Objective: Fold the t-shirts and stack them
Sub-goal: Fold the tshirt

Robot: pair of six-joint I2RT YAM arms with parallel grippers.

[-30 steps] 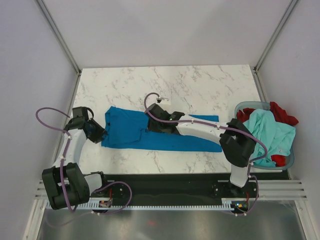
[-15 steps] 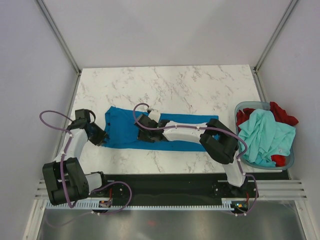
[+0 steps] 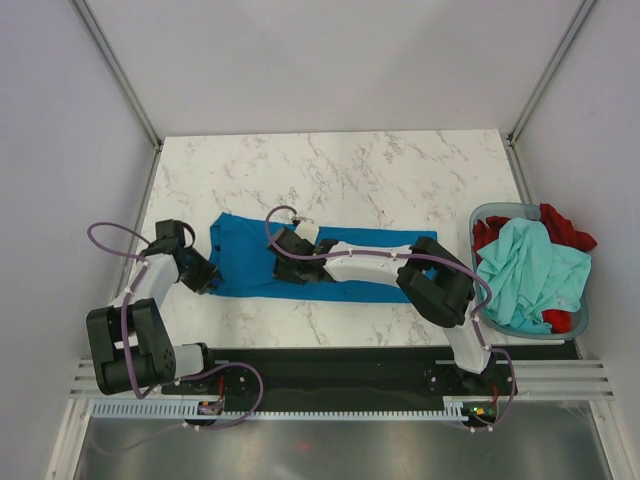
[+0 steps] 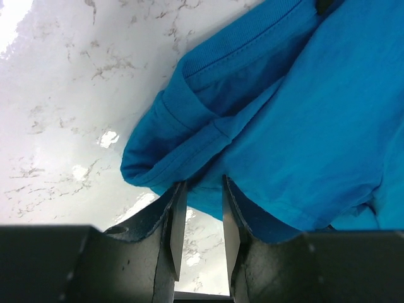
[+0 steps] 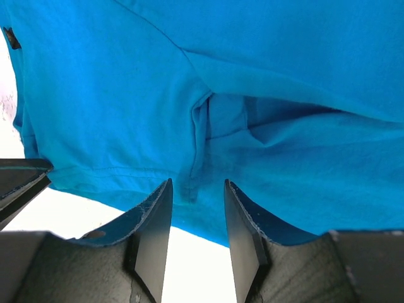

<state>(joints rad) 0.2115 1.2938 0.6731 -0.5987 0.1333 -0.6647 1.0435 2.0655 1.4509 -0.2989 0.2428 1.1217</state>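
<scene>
Marble tabletop [image 3: 400, 170] below, and the blue t-shirt [image 3: 240, 262] lies spread along its near half, toward the left edge. My left claw [image 4: 201, 186] sits at the shirt's near-left corner with its fingers close together at the hem, gripping or not I cannot tell, while my right claw [image 5: 197, 186] is released, jaws apart over the shirt's middle. Mint-teal t-shirt [image 3: 530, 270] and red t-shirt [image 3: 565, 225] sit heaped in the basket [image 3: 478, 214] at the right edge.

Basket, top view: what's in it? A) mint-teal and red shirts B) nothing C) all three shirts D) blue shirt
A: the basket holds the mint-teal shirt on top of the red shirt, while the blue shirt lies spread on the table.
</scene>
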